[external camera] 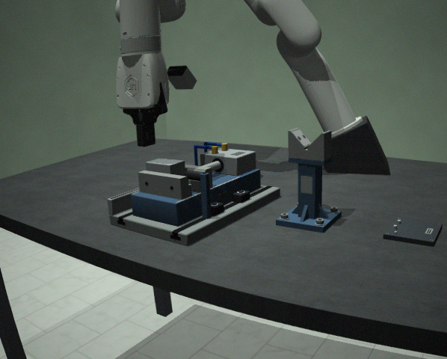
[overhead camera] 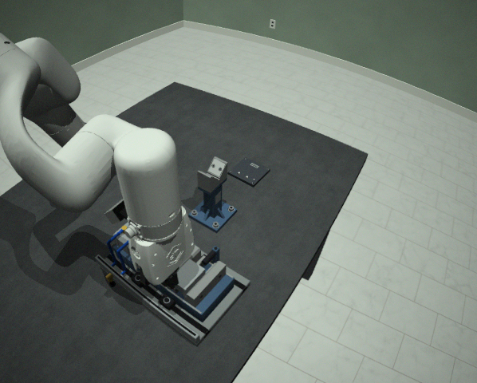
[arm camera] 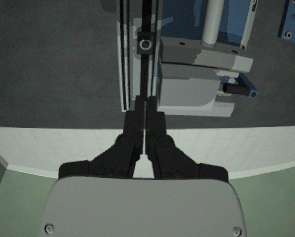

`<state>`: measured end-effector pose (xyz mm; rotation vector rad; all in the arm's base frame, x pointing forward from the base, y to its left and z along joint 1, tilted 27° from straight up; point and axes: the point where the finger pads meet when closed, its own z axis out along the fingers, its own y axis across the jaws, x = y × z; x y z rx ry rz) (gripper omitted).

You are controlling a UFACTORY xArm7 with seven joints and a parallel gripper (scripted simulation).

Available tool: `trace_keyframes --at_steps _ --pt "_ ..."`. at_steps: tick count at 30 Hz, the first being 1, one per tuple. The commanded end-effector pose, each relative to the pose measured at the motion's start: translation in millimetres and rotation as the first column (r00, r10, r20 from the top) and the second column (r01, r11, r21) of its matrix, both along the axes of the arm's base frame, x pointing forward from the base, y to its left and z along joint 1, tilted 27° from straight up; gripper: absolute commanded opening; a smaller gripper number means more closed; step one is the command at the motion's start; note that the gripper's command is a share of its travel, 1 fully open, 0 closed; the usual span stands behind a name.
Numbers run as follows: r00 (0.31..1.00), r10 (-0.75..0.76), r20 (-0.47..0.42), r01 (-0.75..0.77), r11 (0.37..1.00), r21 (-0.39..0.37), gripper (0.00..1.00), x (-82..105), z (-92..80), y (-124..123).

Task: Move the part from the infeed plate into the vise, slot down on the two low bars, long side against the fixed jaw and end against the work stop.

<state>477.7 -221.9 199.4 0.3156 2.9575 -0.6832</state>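
Part [external camera: 165, 184], a grey block, sits in the vise [external camera: 193, 200] on the dark worktop [external camera: 254, 270], which stands on a pale tiled floor [overhead camera: 395, 288] before green walls [overhead camera: 354, 41]. Beside the vise stand the V-block [external camera: 308, 146] and the bare infeed plate [external camera: 412, 230]. End effector [external camera: 145, 139] hangs above, fingers pressed together, holding nothing.

From overhead, the big white robot arm [overhead camera: 146, 181] covers the far end of the blue and grey vise [overhead camera: 214, 284], so its air cylinder barely shows. The black hand [external camera: 146, 134] points down, and its fingertips can't be seen from above. The small markings on the flat dark infeed plate [external camera: 412, 230] are too tiny to read, and the wrist view crops the vise at its top edge.
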Motion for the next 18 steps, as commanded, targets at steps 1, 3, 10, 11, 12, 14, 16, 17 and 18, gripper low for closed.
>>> trace_keyframes --at_steps 1,3,10,11,12,14,16,17,18 --pt "1.0 0.002 0.004 -0.002 1.0 -0.002 0.0 1.8 -4.5 -2.6" --pt "1.0 0.002 0.004 -0.002 1.0 -0.002 0.0 1.8 -4.5 -2.6" --pt "1.0 0.002 0.004 -0.002 1.0 -0.002 0.0 2.2 -13.0 -7.1" --pt "1.0 0.002 0.004 -0.002 1.0 -0.002 0.0 2.2 -13.9 -7.6" --pt "1.0 0.002 0.004 -0.002 1.0 -0.002 0.0 2.3 -14.9 -8.1" --pt "1.0 0.002 0.004 -0.002 1.0 -0.002 0.0 2.3 -16.6 -9.0" --pt "1.0 0.002 0.004 -0.002 1.0 -0.002 0.0 2.4 -17.9 -9.7" --pt "1.0 0.002 0.004 -0.002 1.0 -0.002 0.0 2.4 -18.5 -10.0" --pt "1.0 0.002 0.004 -0.002 1.0 -0.002 0.0 2.4 -19.1 -10.3"
